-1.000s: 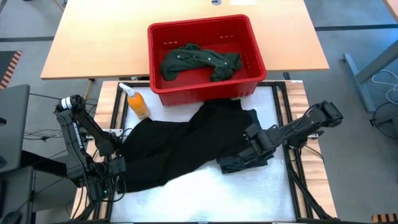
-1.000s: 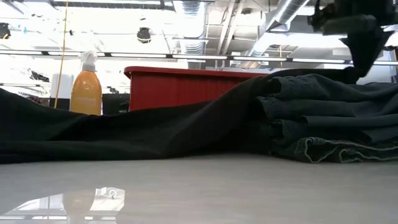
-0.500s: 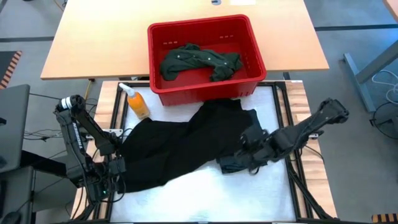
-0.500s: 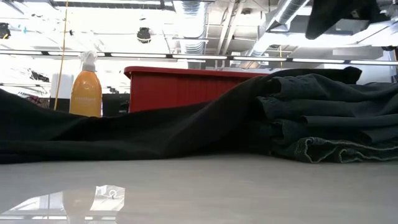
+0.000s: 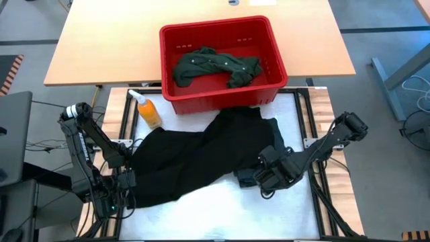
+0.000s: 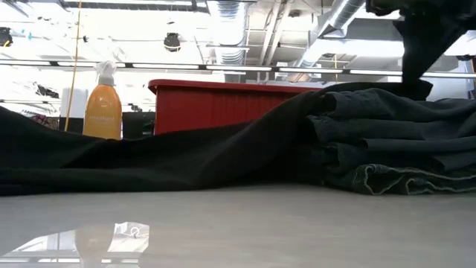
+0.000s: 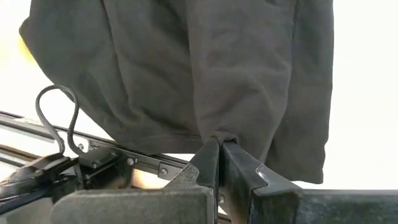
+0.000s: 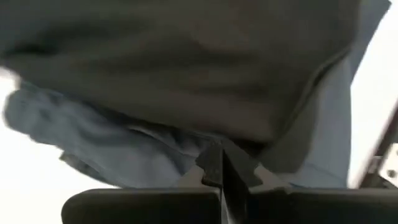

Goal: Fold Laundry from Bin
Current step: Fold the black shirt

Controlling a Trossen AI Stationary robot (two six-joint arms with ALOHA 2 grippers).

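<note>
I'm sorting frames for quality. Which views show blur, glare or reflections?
Right wrist view: the cloth is soft and out of focus. Low view: ceiling lights glare white, and the bottle mirrors in the glossy table. High and left wrist views: sharp, evenly lit.

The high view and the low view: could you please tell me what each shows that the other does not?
Only the high view shows the green shirt inside the bin, and the left gripper shut on the black garment's edge. Only the low view shows the folded jeans' stacked layers and stitched hem, and the ceiling beyond. Both show the bin, the orange bottle, the black garment and the jeans.
</note>
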